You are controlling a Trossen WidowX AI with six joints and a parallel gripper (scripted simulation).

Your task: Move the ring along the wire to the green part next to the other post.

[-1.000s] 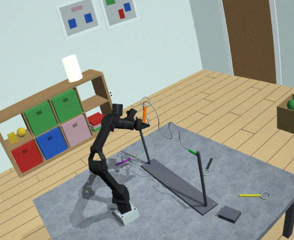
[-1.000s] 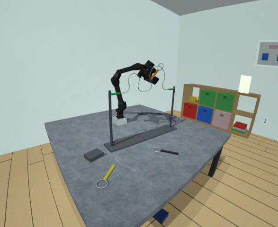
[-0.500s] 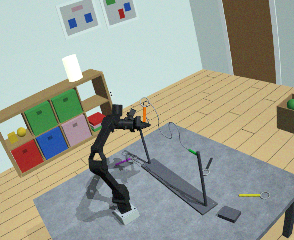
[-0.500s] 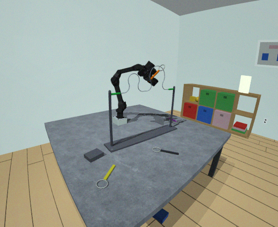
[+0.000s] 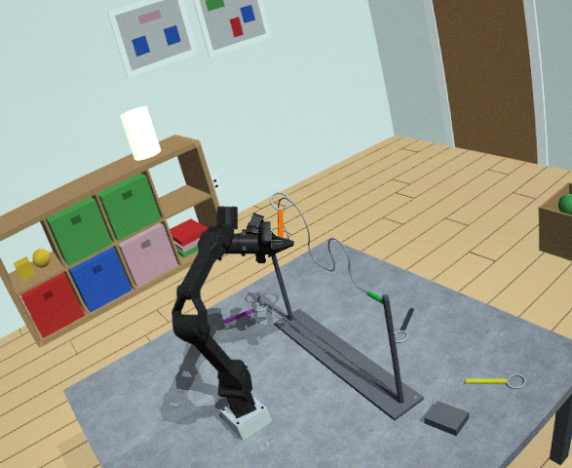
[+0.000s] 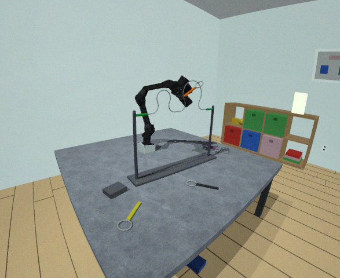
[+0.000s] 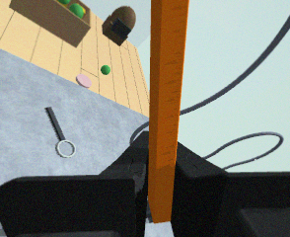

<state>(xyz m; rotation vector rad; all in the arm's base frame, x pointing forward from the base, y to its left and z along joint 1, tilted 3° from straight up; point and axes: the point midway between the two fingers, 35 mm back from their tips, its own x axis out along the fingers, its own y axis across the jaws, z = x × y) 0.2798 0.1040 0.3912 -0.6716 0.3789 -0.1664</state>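
Note:
My gripper (image 5: 288, 244) (image 6: 184, 97) (image 7: 152, 137) is shut on the lower end of the orange handle (image 5: 280, 221) (image 6: 190, 91) (image 7: 168, 74). The ring (image 5: 271, 201) (image 6: 203, 83), above the handle, is around the thin grey wire (image 5: 309, 247) (image 6: 157, 101) (image 7: 224, 92) near the top of its tall arch, by the far post (image 5: 282, 287) (image 6: 211, 131). Whether ring and wire touch is too small to tell. One green part (image 5: 375, 295) (image 6: 141, 114) joins the near post (image 5: 393, 347) (image 6: 135, 143); the other (image 6: 209, 109) joins the far post. The ring is outside the wrist view.
The dark base plate (image 5: 346, 358) (image 6: 172, 170) lies under the wire. Loose rings with yellow (image 5: 486, 381) (image 6: 134, 211), black (image 5: 407, 319) (image 6: 207, 186) (image 7: 55, 123) and purple (image 5: 239, 315) handles lie on the table. A dark block (image 5: 445, 416) (image 6: 114, 190) lies near the near post.

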